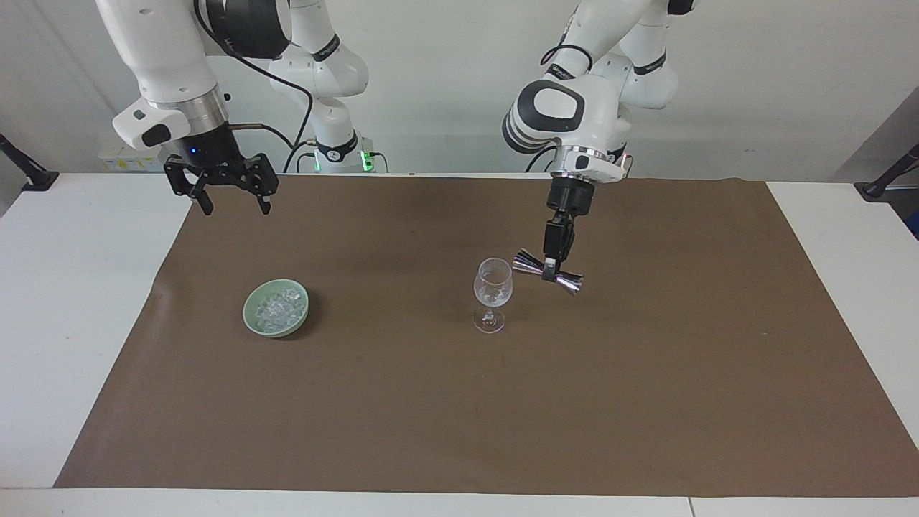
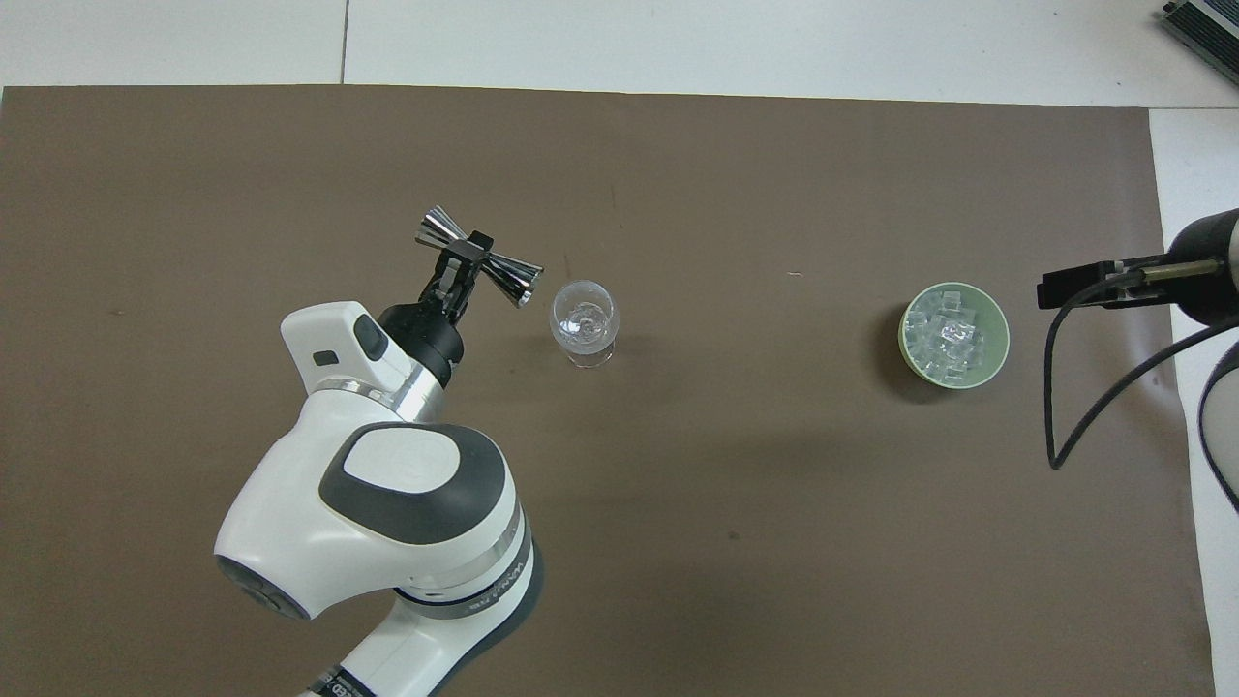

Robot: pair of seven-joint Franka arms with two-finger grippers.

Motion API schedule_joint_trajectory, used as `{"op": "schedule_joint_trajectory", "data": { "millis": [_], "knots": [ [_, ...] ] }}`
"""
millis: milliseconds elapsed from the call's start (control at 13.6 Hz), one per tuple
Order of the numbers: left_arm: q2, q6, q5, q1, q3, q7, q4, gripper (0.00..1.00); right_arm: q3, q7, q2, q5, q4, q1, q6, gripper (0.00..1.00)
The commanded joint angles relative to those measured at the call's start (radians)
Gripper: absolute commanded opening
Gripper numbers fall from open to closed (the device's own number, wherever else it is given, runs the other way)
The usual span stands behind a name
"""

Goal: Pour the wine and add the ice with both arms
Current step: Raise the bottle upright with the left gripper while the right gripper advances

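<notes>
A clear stemmed wine glass (image 1: pixel 493 287) (image 2: pixel 584 319) stands upright mid-mat. My left gripper (image 1: pixel 550 271) (image 2: pixel 468 254) is shut on the waist of a silver double-cone jigger (image 1: pixel 570 283) (image 2: pixel 513 279). The jigger hangs tilted just beside the glass, toward the left arm's end, with its lower cone pointing toward the glass. Ice (image 1: pixel 278 306) (image 2: pixel 949 334) fills a pale green bowl (image 1: pixel 276 330) (image 2: pixel 1002 341) toward the right arm's end. My right gripper (image 1: pixel 235 208) hangs open and empty over the mat's edge, beside the bowl, toward the right arm's end.
A brown mat (image 1: pixel 646 395) (image 2: pixel 774 532) covers most of the white table (image 1: pixel 72 323). A black cable (image 2: pixel 1094 407) loops down from the right wrist near the bowl. The left arm's bulky elbow (image 2: pixel 387 513) hangs over the mat nearer the robots than the glass.
</notes>
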Motion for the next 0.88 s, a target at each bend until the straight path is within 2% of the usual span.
{"op": "schedule_joint_trajectory", "data": {
  "millis": [0,147,294,589,810],
  "knots": [
    [-0.079,-0.069,-0.114,0.105,-0.012,0.009,-0.025,0.0,-0.004,-0.192,0.021,0.018,-0.067,-0.016,0.083,1.0],
    [-0.128,-0.146,-0.181,0.184,-0.012,0.006,-0.074,0.0,-0.012,-0.301,0.024,0.018,-0.142,-0.022,0.193,1.0],
    [-0.188,-0.239,-0.212,0.26,-0.007,-0.03,-0.158,0.0,-0.013,-0.413,0.077,0.016,-0.156,-0.022,0.241,1.0],
    [-0.274,-0.401,-0.212,0.394,0.01,-0.291,-0.289,0.0,-0.016,-0.528,0.125,0.016,-0.271,-0.046,0.432,1.0],
    [-0.309,-0.483,-0.211,0.428,0.069,-0.447,-0.36,0.0,-0.016,-0.536,0.168,0.016,-0.322,-0.05,0.5,1.0]
  ]
}}
